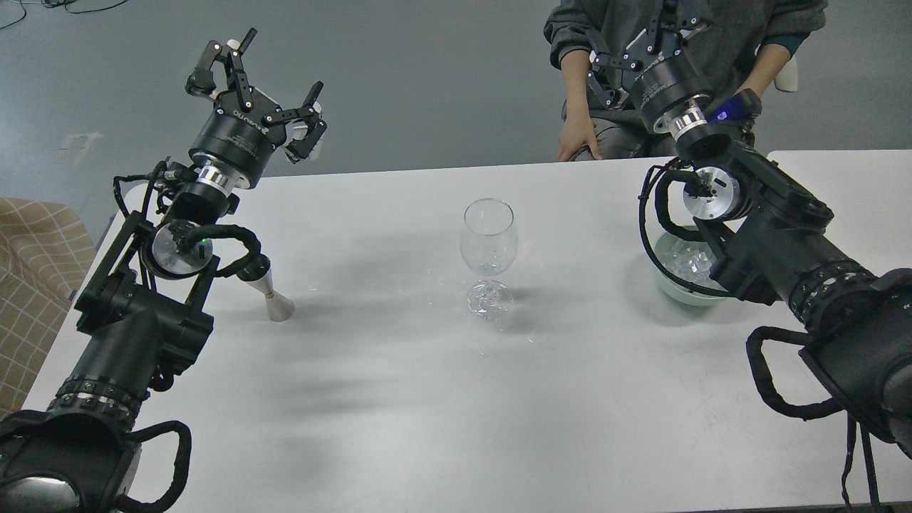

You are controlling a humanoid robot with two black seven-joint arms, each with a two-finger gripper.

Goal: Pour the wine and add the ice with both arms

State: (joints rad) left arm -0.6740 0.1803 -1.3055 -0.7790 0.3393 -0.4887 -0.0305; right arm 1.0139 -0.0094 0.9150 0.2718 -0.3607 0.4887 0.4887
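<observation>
My left claw [267, 85] is raised above the far left edge of the desk [399, 399], fingers spread wide, nothing between them. My right claw [652, 43] is up past the far right edge of the desk, in front of the seated person [684, 64]. It's dark against their grey clothing but I can see its fingers are spread wide apart.

Ice [690, 265]: clear glassy chunks piled in a pale green bowl [673, 288], on the desk below my right claw and nearer to me. My right forearm covers most of the bowl, so only part of the pile shows. The chunks look colourless with bright glints; can't count them.

Wine glass [488, 246]: clear, stemmed, standing upright at the middle of the desk, between the two claws and closer to me than either. The bowl of the glass looks almost empty; something clear sits at its bottom, can't tell what. There's a faint wet glint on the desk around its foot.

A small metal cone-shaped thing [274, 298] with a dark top stands on the desk under my left arm, below the left claw, well left of the glass.

The person's hand [578, 139] rests just beyond the far edge of the desk, left of my right claw.
</observation>
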